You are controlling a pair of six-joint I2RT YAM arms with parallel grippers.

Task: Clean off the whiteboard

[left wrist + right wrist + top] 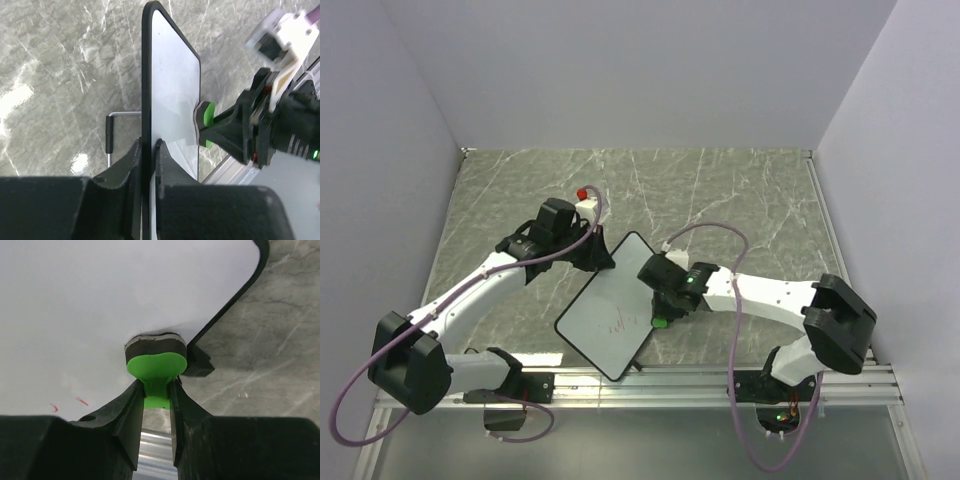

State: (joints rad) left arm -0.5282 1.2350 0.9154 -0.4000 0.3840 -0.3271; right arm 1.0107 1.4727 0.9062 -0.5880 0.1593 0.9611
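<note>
The left gripper (148,147) clamps the glossy, black-rimmed whiteboard (610,310). The right gripper (156,387) pinches a green felt-soled eraser (155,362) against it

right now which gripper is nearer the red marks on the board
Right. The right gripper holds the eraser on the board beside the marks; the left gripper clamps the board's far edge.

Red marks (617,322) on whiteboard (598,298), illegibly small

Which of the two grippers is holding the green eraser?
The right gripper holds the green eraser, its pad against the whiteboard face. The left gripper instead clamps the board's black rim.
</note>
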